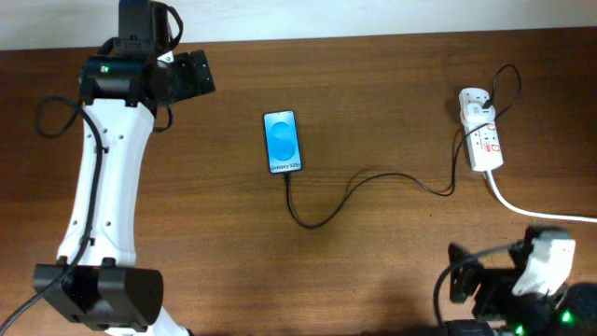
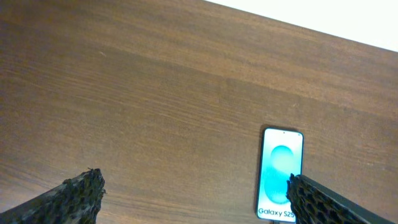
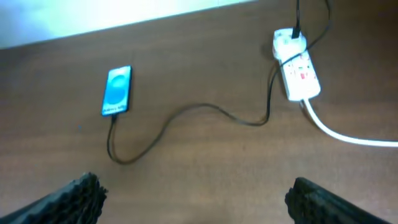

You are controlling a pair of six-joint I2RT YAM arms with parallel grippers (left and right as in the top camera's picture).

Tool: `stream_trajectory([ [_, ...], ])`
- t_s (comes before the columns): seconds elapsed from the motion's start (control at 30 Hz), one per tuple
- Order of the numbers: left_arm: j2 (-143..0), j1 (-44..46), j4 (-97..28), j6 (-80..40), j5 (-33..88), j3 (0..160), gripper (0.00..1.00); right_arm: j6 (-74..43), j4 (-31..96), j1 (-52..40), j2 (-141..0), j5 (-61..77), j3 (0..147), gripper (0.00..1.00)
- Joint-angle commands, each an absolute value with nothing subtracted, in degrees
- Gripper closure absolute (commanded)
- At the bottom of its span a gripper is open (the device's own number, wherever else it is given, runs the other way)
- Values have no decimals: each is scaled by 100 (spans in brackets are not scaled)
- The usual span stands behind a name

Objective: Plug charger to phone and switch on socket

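On the table [image 1: 392,103]: one phone [image 1: 283,142], one charger [image 1: 373,177], one socket [image 1: 481,135]

The overhead view looks straight down on the whole surface [image 1: 392,271]. The left wrist view hangs close above it, tilted toward the far edge, phone [image 2: 280,174] at lower right. The right wrist view stands farther back, sharing phone, charger [image 3: 205,106] and socket [image 3: 297,71] with overhead.

The phone [image 1: 283,142] lies flat, blue screen lit and facing up, well left of the socket [image 1: 481,140], a white strip with red marks. The thin black charger [image 1: 382,174] reaches the phone's text end, loops, then curves right to a plug in the socket's far end.
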State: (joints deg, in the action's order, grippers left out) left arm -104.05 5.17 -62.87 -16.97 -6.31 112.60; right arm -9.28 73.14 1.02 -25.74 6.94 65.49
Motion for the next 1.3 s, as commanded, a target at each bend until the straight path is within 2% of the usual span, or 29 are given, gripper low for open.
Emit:
stream_trajectory([
  [0.0, -10361, 508, -6289, -1752, -692, 11266, 1, -574, 6514, 71, -1649, 683, 5461, 2],
  [0.23, -10361, 508, -6289, -1752, -692, 11266, 1, -16, 3107, -596, -51, 766, 2359, 2],
  [0.43, -10361, 508, -6289, -1752, -692, 11266, 1, 130, 1081, -598, -19, 607, 1070, 2],
  [0.57, -10361, 508, -6289, -1752, -692, 11266, 1, 130, -884, -598, -19, 458, 36, 2],
  [0.7, -10361, 508, -6289, -1752, -692, 11266, 1, 283, -869, -591, -19, 244, 32, 2],
  [0.83, -10361, 508, -6287, -1752, -692, 11266, 1, 287, 454, -318, -19, 209, 32, 2],
  [0.93, -10361, 508, -6289, -1752, -692, 11266, 1, 1022, 473, -336, -19, 62, 32, 2],
  [1.03, -10361, 508, -6289, -1752, -692, 11266, 1, 462, 480, -336, -19, -8, 32, 2],
  [1.27, -10361, 508, -6289, -1752, -692, 11266, 1, 38, 480, -336, -19, -47, 32, 1],
])
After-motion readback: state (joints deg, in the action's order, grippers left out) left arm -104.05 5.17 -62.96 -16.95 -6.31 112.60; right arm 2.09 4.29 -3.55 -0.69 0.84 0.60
